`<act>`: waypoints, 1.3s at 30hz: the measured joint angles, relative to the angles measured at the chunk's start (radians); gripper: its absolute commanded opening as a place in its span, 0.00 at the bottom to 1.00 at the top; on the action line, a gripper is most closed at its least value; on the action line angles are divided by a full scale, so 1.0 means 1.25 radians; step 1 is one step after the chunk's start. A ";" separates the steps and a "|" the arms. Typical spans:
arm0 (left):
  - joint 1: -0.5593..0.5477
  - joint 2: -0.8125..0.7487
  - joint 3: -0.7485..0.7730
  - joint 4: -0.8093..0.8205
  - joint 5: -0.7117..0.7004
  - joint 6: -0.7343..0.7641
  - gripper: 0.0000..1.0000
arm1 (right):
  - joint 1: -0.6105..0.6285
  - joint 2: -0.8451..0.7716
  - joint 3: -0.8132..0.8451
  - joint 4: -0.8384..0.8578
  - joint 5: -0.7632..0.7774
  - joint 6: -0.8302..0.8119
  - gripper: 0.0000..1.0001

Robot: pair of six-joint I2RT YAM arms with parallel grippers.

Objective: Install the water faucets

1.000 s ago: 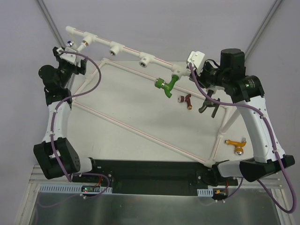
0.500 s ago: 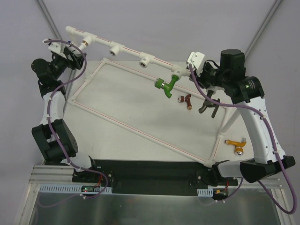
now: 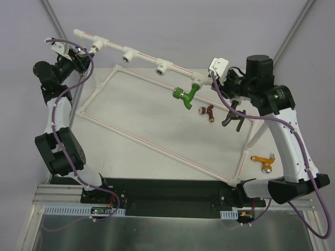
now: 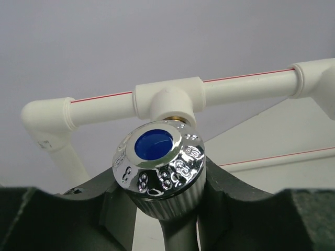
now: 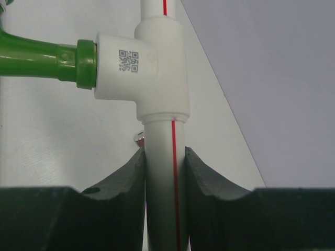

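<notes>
A white faucet's knob (image 4: 159, 157), chrome-capped with a blue centre, sits between my left gripper's (image 4: 165, 178) fingers, which press on both its sides. Just behind it is the pipe frame's end tee (image 4: 167, 99), brass showing in its socket; the faucet's threaded end is hidden. In the top view that left gripper (image 3: 78, 52) is at the rail's left end. My right gripper (image 5: 165, 157) is shut on the white pipe (image 5: 162, 198) just below the tee (image 5: 157, 68) that holds the green faucet (image 5: 36, 55), which also shows from above (image 3: 187, 94). Dark red (image 3: 208, 111) and orange (image 3: 264, 159) faucets lie loose; a dark grey one is fitted in a tee on the rail.
Two tees (image 3: 128, 54) (image 3: 163, 67) on the raised rail show bare sockets. The white pipe frame's (image 3: 157, 146) lower rectangle lies across the white table. Slanted grey poles (image 3: 52, 13) stand at the back corners. A black base plate (image 3: 167, 191) runs along the near edge.
My left gripper turned, and its fingers closed in around the chrome-capped knob. The right arm and the loose faucets stayed put.
</notes>
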 measured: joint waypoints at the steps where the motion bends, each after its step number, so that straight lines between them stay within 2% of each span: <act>1: 0.000 0.000 0.000 0.000 0.001 0.005 0.00 | 0.000 0.000 0.000 0.000 0.000 0.000 0.02; 9: -0.015 -0.033 -0.027 -0.056 -0.036 0.111 0.00 | 0.000 0.000 0.000 -0.003 0.002 -0.001 0.02; 24: -0.102 -0.128 -0.096 -0.187 -0.265 0.482 0.00 | -0.002 -0.005 0.000 -0.015 0.017 -0.005 0.02; 32: -0.155 -0.160 -0.149 -0.184 -0.425 0.718 0.00 | -0.003 -0.011 0.000 -0.026 0.018 -0.003 0.02; 36: -0.175 -0.173 -0.176 -0.155 -0.480 0.798 0.00 | -0.004 -0.011 0.002 -0.030 0.018 0.000 0.02; 38: -0.180 -0.176 -0.186 -0.139 -0.493 0.810 0.15 | -0.004 -0.011 0.005 -0.033 0.017 0.002 0.02; 39: -0.181 -0.178 -0.190 -0.133 -0.497 0.812 0.32 | -0.004 -0.011 0.006 -0.036 0.017 0.002 0.02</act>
